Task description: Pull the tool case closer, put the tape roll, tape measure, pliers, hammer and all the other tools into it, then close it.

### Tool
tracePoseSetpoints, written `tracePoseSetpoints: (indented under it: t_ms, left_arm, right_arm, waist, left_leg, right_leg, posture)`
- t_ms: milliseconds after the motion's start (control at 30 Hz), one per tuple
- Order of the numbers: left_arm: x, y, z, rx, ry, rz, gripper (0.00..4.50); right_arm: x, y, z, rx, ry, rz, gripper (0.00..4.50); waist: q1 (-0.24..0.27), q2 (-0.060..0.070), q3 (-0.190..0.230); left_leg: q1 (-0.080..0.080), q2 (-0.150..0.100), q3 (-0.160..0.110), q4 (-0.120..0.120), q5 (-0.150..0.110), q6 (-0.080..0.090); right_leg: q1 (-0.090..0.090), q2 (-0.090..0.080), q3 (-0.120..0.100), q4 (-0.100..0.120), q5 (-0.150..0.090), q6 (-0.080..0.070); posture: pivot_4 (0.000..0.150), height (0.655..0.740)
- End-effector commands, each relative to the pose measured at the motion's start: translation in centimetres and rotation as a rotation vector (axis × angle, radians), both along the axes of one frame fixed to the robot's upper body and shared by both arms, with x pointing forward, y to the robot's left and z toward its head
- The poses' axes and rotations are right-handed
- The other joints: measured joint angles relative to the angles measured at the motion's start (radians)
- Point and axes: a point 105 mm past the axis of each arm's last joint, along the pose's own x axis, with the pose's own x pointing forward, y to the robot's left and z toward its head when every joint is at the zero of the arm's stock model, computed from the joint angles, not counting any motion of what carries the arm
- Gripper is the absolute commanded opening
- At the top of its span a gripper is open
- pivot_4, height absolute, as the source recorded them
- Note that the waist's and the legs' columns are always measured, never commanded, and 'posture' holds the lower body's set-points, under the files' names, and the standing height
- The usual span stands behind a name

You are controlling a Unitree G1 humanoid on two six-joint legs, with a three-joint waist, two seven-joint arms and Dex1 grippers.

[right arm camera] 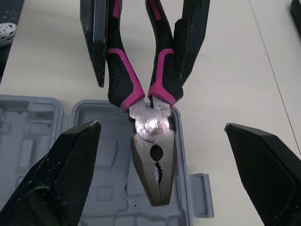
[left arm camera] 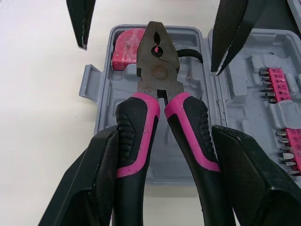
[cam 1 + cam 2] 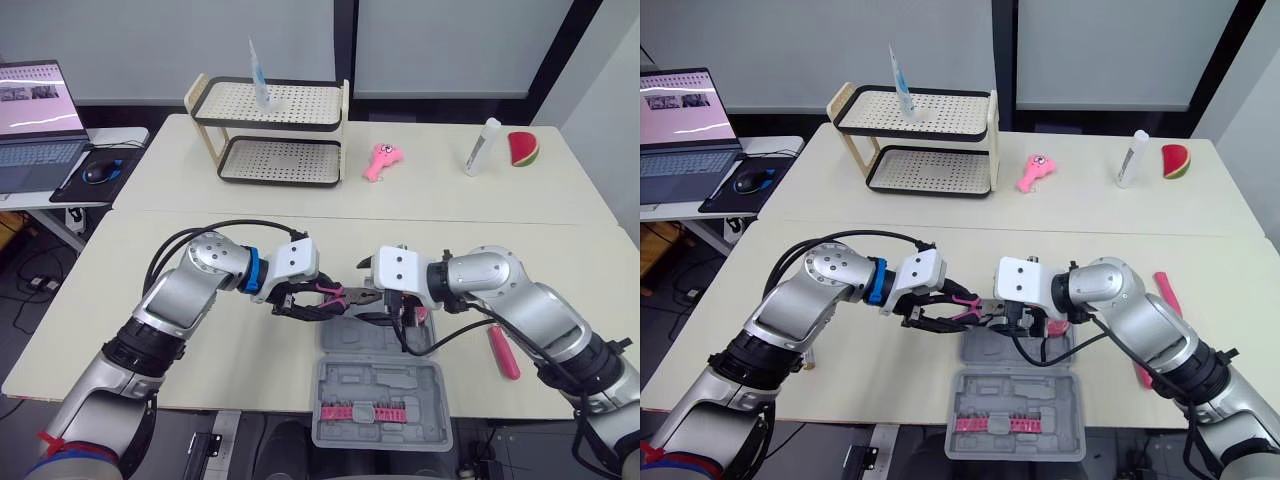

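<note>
My left gripper (image 3: 305,300) grips the pliers (image 2: 160,113) by their handles, nose toward 3 o'clock over the open tool case (image 3: 380,380). My right gripper (image 1: 162,127) gapes wide around the nose, holding nothing. If I let go off-line, I reckon the pliers miss their recess. The case sits at the table's (image 3: 200,340) 6 o'clock edge, with open room toward 12.

place: office-lab | cues: laptop (image 3: 35,120), mouse (image 3: 98,172), pale tables (image 3: 420,195), wall panels (image 3: 150,50)

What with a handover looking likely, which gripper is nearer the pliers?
Left. The left gripper is shut on the pliers, at the handles, over the case. The right gripper is open, its fingers on either side of the pliers' head, not touching it.
</note>
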Motion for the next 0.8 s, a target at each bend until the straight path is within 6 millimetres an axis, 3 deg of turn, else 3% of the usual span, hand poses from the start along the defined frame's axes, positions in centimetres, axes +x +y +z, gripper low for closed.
tracePoseSetpoints:
  t_ms: [33,300,400,567,800]
  left_arm:
    - [-0.44,-0.6,1.0,-0.012,-0.04,-0.043,2.68]
    - [-0.72,-0.56,0.87,-0.027,-0.034,-0.038,2.68]
    - [-0.8,-0.57,0.81,-0.027,-0.03,-0.036,2.68]
    - [-0.81,-0.69,0.79,-0.034,-0.023,-0.031,2.68]
    - [-0.66,-0.63,0.78,-0.039,-0.015,-0.02,2.68]
  right_arm:
    - [0.17,0.2,0.48,-0.017,-0.036,0.001,4.5]
    - [0.03,0.37,-0.2,-0.033,-0.013,0.016,4.5]
    - [0.17,0.6,-0.23,-0.031,-0.013,0.018,3.95]
    - [0.19,0.99,-0.31,-0.03,-0.009,0.029,2.32]
    - [0.19,0.89,-0.5,-0.04,-0.007,0.039,1.33]
  waist:
    - [0.0,0.0,0.0]
    - [0.0,0.0,0.0]
    - [-0.001,0.0,0.0]
    - [-0.002,0.0,0.0]
    - [-0.003,0.0,0.0]
  left_leg:
    - [0.0,0.0,0.0,0.0,0.0,0.0]
    - [0.0,0.0,0.0,0.0,0.0,0.0]
    - [0.0,0.0,0.0,0.001,0.0,0.0]
    - [0.0,0.0,0.0,0.001,0.0,0.0]
    - [0.0,0.0,0.0,0.001,0.0,0.0]
  right_leg:
    - [0.0,0.0,0.0,0.0,0.0,0.0]
    - [0.0,0.0,0.0,0.0,0.0,0.0]
    - [0.0,0.0,0.0,0.001,0.0,0.0]
    - [0.0,0.0,0.0,0.002,0.0,0.0]
    - [0.0,0.0,0.0,0.006,0.0,0.0]
  posture:
    - [0.15,0.74]
    - [0.15,0.74]
    - [0.15,0.74]
    - [0.15,0.74]
    - [0.15,0.74]
